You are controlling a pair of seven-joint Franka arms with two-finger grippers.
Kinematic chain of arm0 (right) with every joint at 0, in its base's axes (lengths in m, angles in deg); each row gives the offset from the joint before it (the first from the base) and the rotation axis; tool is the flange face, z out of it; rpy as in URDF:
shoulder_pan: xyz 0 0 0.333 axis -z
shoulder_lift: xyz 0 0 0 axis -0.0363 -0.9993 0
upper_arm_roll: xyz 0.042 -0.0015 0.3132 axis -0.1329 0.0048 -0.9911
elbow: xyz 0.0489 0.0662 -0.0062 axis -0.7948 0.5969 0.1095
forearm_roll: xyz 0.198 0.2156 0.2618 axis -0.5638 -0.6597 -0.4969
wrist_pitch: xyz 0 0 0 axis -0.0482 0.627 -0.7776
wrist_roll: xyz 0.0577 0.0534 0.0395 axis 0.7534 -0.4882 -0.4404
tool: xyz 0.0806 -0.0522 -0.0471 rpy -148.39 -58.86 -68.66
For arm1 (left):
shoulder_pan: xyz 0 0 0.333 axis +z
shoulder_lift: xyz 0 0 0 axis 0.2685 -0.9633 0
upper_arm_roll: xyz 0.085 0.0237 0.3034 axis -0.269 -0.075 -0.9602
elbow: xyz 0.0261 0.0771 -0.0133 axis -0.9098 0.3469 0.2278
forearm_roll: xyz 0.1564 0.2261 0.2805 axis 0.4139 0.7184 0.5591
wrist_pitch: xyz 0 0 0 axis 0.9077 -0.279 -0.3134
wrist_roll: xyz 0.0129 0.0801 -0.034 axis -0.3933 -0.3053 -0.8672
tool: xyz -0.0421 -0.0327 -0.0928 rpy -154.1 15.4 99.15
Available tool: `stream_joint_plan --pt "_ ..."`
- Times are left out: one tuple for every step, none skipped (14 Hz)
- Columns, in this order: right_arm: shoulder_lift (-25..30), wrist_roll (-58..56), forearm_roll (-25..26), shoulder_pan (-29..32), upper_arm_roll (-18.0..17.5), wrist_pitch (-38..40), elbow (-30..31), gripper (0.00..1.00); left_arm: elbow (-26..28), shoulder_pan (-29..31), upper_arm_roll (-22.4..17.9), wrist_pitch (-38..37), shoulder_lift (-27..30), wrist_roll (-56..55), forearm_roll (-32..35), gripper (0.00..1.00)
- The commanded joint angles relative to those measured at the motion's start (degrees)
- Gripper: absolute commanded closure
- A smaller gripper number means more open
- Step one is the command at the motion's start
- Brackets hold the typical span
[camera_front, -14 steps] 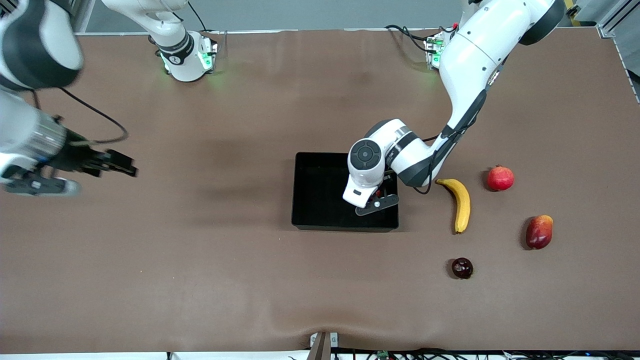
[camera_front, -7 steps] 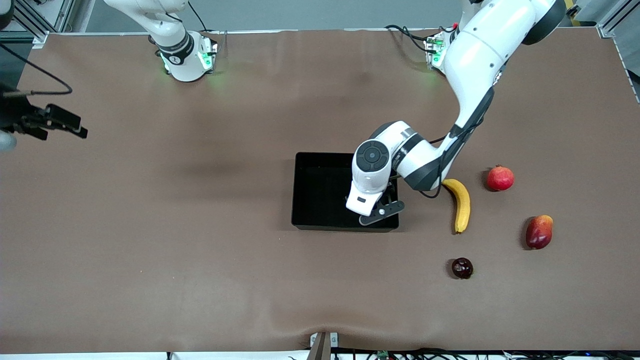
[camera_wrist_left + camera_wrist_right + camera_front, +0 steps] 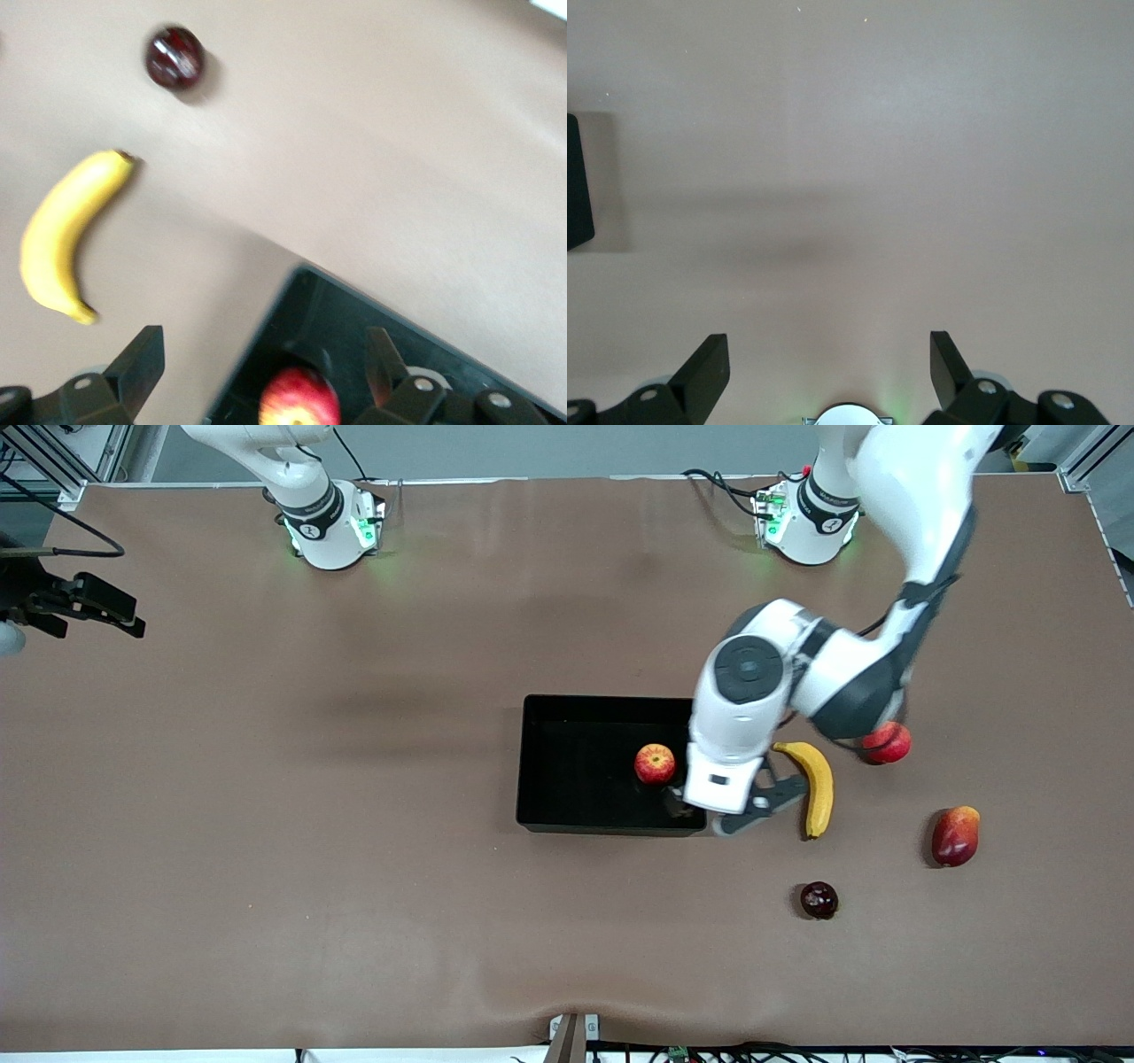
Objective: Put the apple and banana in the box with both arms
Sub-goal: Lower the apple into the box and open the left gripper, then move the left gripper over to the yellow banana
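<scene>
A: Starting at the right arm's end of the surface (image 3: 354,921), the right gripper (image 3: 84,607) hangs well away from the box (image 3: 567,819), jaws spread wide and carrying nothing. That arm is waiting.

B: And the box itself: the apple (image 3: 655,763) sits inside it, at the end toward the banana (image 3: 818,786). I'd call that half the job done.

A: The left gripper (image 3: 740,808) hangs over the box's wall on that same side, jaws wide apart, empty, the apple showing between them in the left wrist view.

B: The banana lies on the surface just outside the box, untouched. That's what is left.

A: Past it sit a red crowned fruit (image 3: 887,742), a dark round fruit (image 3: 819,900) and an elongated red-yellow fruit (image 3: 955,835), none for the box.
</scene>
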Motion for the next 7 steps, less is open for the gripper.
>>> stream_joint_plan --pt "0.3 1.2 0.8 -1.2 1.8 1.2 -1.4 0.0 1.7 4.6 0.1 -1.6 3.3 7.9 -2.3 0.0" --pt "0.3 1.2 0.2 -1.2 2.1 1.8 -1.5 0.0 2.0 6.3 0.1 -1.8 3.9 11.1 -3.0 0.0" --pt "0.2 1.2 -0.1 -1.2 2.7 2.0 -1.5 0.0 2.2 8.1 0.1 -2.0 4.1 14.2 -4.0 0.0" --pt "0.2 1.3 -0.9 -1.0 3.3 2.1 -1.5 0.0 2.8 9.2 0.1 -2.0 4.1 16.5 -5.0 0.0" --pt "0.2 1.2 -1.9 -1.0 3.8 2.3 -1.5 0.0 3.2 10.5 0.1 -2.0 3.9 18.4 -5.1 0.0" --pt "0.2 1.2 -2.7 -1.0 3.9 2.2 -1.5 0.0 4.0 12.0 0.0 -2.0 3.9 20.5 -5.1 0.0" --pt "0.2 1.2 -2.8 -1.0 3.6 2.1 -1.5 0.0 5.0 13.6 0.0 -2.0 3.9 23.1 -5.0 0.0"
